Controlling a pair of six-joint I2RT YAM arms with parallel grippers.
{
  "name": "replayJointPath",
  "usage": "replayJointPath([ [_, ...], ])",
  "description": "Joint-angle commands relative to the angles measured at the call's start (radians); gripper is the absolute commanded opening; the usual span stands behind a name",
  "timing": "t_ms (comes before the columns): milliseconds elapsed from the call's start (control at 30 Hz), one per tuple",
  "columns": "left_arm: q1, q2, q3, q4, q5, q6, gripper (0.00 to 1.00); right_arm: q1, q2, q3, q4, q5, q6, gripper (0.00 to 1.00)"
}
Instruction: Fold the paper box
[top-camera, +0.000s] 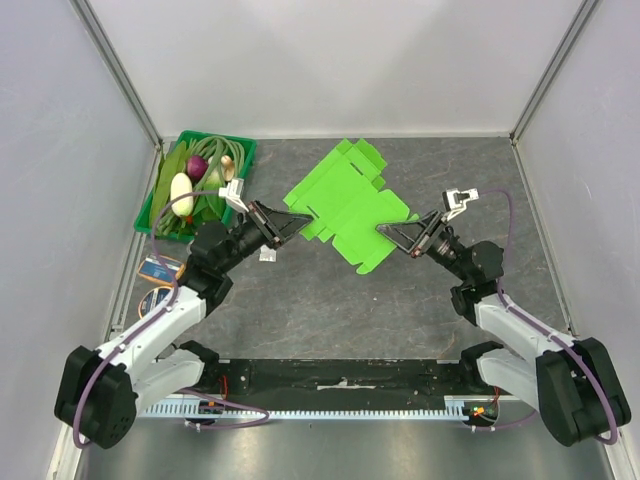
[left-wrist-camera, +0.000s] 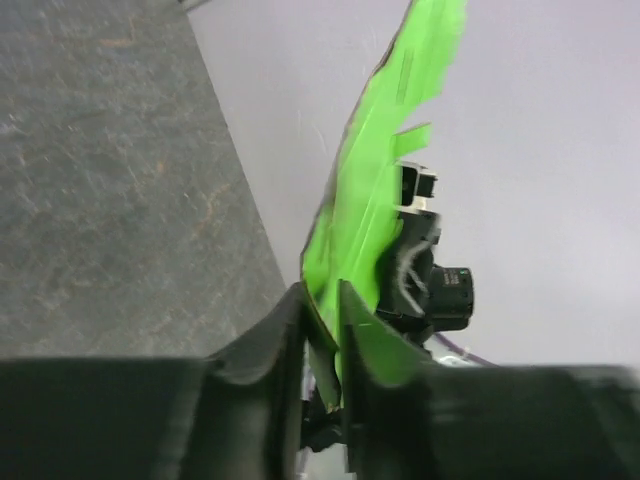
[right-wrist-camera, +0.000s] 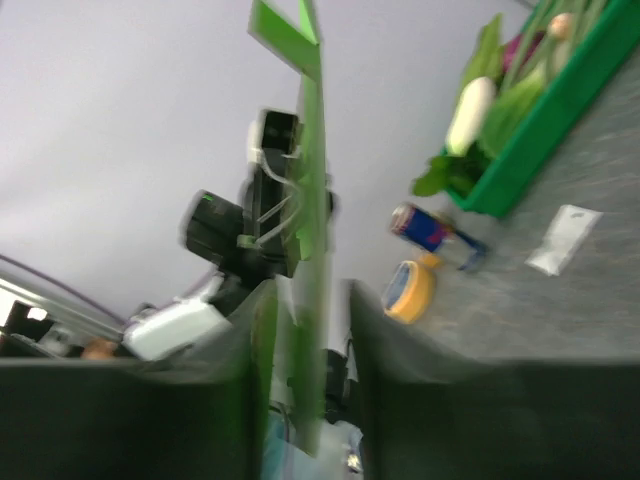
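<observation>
Jaws, left: the left gripper (top-camera: 296, 222) has its fingers pinched on the left edge of the paper box (top-camera: 345, 205); in the left wrist view the green card runs straight into the narrow slot between the two dark fingers (left-wrist-camera: 322, 300)
Jaws, right: the right gripper (top-camera: 385, 232) is opening around the sheet's right-hand edge; its wrist view shows the card edge-on between the fingers (right-wrist-camera: 305, 295), blurred
Paper box: unfolded lime-green cut-out with flaps and tabs, spread between the two grippers over the middle of the table (top-camera: 330, 310), towards the back wall; both wrist cameras see it as a thin upright blade (left-wrist-camera: 370, 190) (right-wrist-camera: 312, 200) with the pale wall behind (whether any corner touches the table cannot be told)
Arms: both reach inward from the near edge, fingertips facing each other across the sheet
Crate: green vegetable crate (top-camera: 215, 137) at the back left corner, holding a white vegetable, a purple one and leafy greens; well apart from the card
Small items: a blue can (right-wrist-camera: 425, 228) and a yellow tape roll (right-wrist-camera: 408, 290) lie near the crate; a white packet (right-wrist-camera: 563, 240) lies on the table beside them
</observation>
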Motion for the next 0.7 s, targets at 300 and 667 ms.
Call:
replayJointPath([
  [300,0.016,-0.135,0.28,-0.829,-0.044,0.653,0.02,-0.045,0.075,0.687,-1.433,0.397,-1.271,0.98],
  [667,0.016,-0.124,0.43,-1.169,0.236,1.041,0.02,0.266,0.419,1.15,-1.693,-0.28,-1.799,0.86],
])
